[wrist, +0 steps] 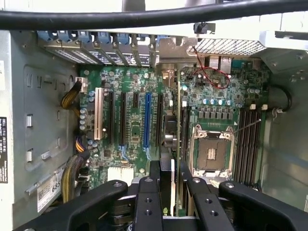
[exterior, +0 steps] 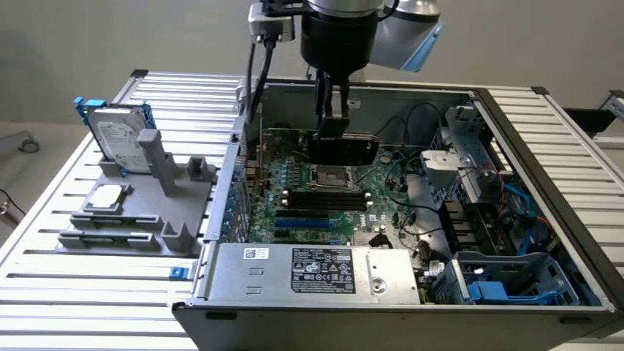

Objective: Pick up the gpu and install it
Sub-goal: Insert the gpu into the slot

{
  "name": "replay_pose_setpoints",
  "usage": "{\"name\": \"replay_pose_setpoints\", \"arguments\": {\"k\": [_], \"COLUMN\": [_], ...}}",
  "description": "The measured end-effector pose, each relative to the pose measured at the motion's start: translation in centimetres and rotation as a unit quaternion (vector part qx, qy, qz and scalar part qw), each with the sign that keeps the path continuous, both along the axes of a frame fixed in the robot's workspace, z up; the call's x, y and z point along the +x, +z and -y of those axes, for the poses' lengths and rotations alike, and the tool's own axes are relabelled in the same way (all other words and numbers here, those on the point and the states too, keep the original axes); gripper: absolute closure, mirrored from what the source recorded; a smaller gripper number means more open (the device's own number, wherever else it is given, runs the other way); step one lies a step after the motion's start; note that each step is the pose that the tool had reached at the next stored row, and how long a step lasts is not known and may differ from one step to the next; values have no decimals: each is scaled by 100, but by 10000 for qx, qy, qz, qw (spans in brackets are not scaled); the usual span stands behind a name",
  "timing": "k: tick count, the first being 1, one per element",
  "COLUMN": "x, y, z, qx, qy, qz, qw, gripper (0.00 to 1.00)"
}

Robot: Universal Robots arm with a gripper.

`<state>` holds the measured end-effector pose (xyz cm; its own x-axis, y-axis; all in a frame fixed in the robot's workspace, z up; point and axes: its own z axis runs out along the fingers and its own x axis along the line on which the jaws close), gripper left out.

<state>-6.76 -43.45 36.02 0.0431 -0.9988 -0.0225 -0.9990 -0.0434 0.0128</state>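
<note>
My claw (exterior: 332, 126), nearly closed, pinched the gpu (exterior: 341, 150) on edge above the motherboard (exterior: 292, 179). In the exterior view, the blue slot (exterior: 304, 220) lay at 7 o'clock of it. I judged it best to hold the card vertical, square its contacts to the slot, and press evenly.

Computer case (exterior: 390, 327), grey rack (exterior: 137, 219) on slatted table (exterior: 69, 307)
</note>
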Motion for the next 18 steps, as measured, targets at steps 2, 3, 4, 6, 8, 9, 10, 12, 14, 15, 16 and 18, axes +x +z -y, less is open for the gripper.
{"name": "replay_pose_setpoints", "arguments": {"k": [2,3,4,6,8,9,10,12,14,15,16,18], "x": [-14,-23,-32,-51,-65,-71,-76,-86,-96,-102,-108,-119], "y": [-27,-44,-61,-97,-134,-151,-170,-206,-242,-260,-277,-308], "z": [14,22,30,47,69,78,92,110,121,125,127,136], "qx": [3,3,3,3,3,3,3,4,3,4,4,4], "qy": [0,0,0,0,1,0,1,-1,0,0,0,0], "qz": [0,0,0,0,0,0,0,0,0,0,0,0], "qw": [10000,10000,10000,10000,10000,10000,10000,10000,10000,10000,10000,10000], "gripper": [74,74,74,74,74,74,74,74,74,74,74,74]}}
